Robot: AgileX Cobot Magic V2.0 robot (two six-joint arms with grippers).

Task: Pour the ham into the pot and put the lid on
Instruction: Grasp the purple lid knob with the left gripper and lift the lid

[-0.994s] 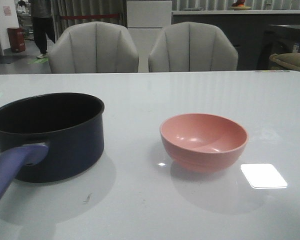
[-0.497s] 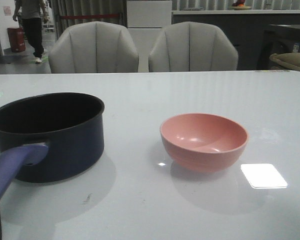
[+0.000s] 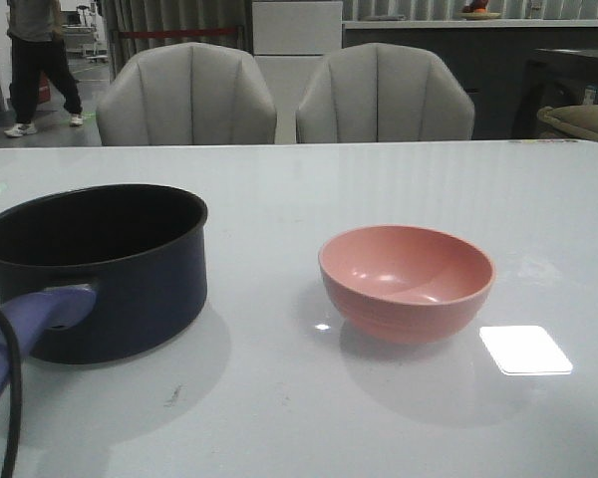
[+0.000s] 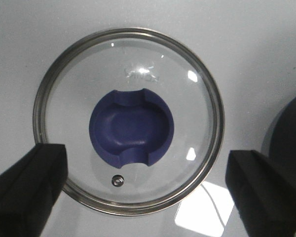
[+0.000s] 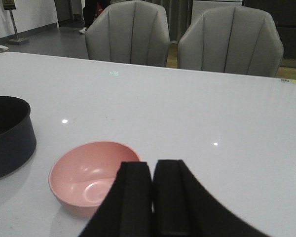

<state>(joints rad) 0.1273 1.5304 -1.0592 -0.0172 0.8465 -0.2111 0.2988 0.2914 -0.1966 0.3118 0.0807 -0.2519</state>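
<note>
The dark navy pot (image 3: 110, 264) stands at the left of the table, its purple-blue handle (image 3: 35, 314) pointing to the front. Its inside is dark and no ham shows in any view. The pink bowl (image 3: 407, 282) to its right looks empty. The glass lid (image 4: 133, 74) with its blue knob (image 4: 132, 127) lies flat on the table, seen only in the left wrist view. My left gripper (image 4: 147, 192) is open above it, a finger on either side of the rim. My right gripper (image 5: 152, 170) is shut and empty, raised on the near side of the bowl (image 5: 89, 175).
A black cable (image 3: 10, 398) hangs across the pot handle at the front left. The pot's edge shows beside the lid (image 4: 291, 133). Two grey chairs (image 3: 189, 95) stand behind the table's far edge. A bright light patch (image 3: 525, 350) lies right of the bowl.
A black cable has come further into the front view at the lower left, over the pot handle. A person in the background has walked left. Pot and bowl have not moved.
</note>
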